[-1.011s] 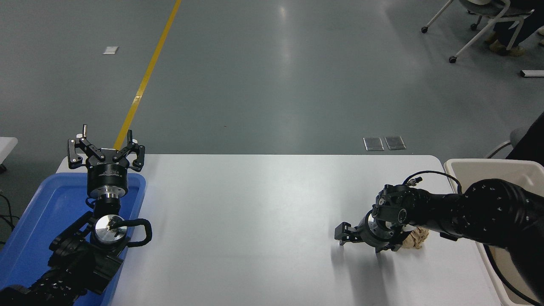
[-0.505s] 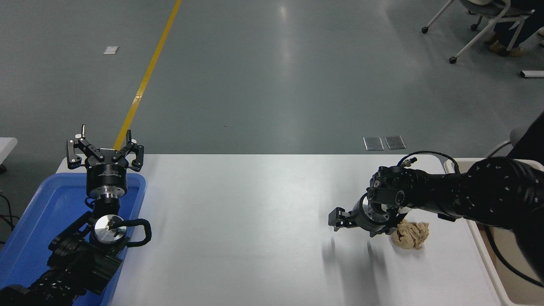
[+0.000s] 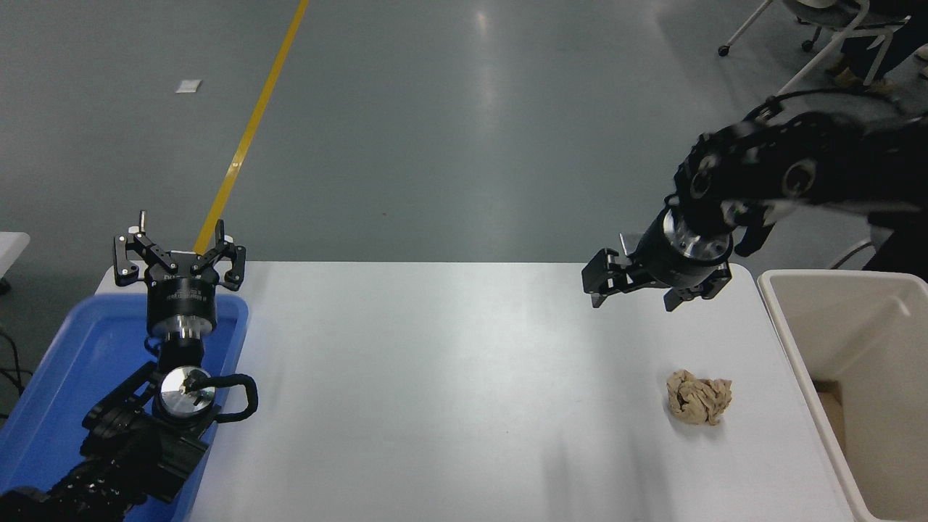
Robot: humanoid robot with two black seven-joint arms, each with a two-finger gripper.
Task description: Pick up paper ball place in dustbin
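nothing of the task is done as far as this view shows: paper ball [image 3: 699,396] lies loose on the white table [image 3: 435,377], right side, near the table's right edge and just beside the dustbin [image 3: 797,333] but outside it, touching nothing. right gripper [image 3: 647,286] hangs in the air over the table's far right corner, well apart from the ball, fingers apart and holding nothing; arm a bit blurred. dustbin stands at the right edge of the table, cream walls, inside mostly bare from what shows, bottom partly cut off by the frame. left gripper [image 3: 180,255] parked at lower left over the blue tray [image 3: 65,377], fingers apart, empty. left to do, by my judgement: all of it — come down on the ball, clamp it, lift, carry right over the bin rim, let go.
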